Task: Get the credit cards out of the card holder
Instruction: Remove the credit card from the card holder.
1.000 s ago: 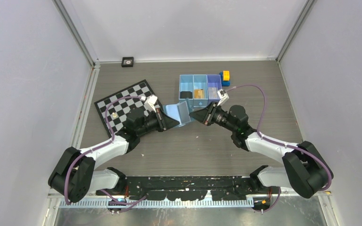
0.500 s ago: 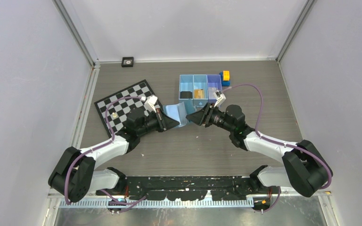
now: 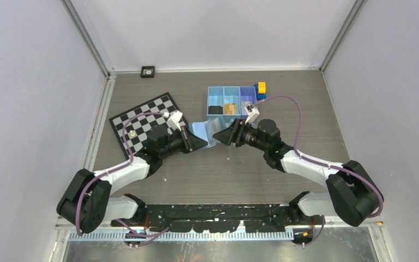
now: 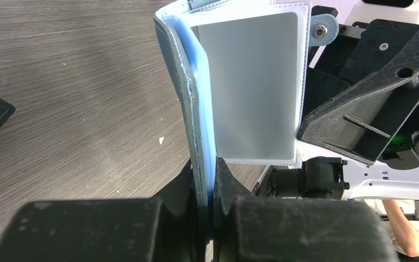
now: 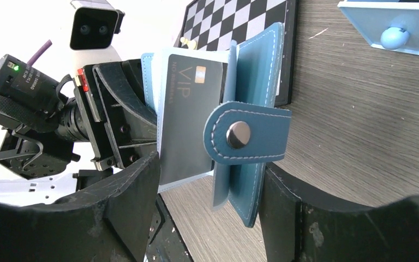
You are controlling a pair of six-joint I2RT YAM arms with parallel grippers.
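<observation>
card holder [image 4: 181, 93] upright, clamped in left end effector [image 4: 204, 168]

Blue card holder [image 5: 257, 76] with dark VIP card [image 5: 188, 125], inside spread right claw [image 5: 210, 183]

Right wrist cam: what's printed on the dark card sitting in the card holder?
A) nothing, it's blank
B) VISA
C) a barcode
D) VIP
D: in the right wrist view the dark card tucked into the open card holder reads VIP, with a small gold mark beside the letters.
</observation>
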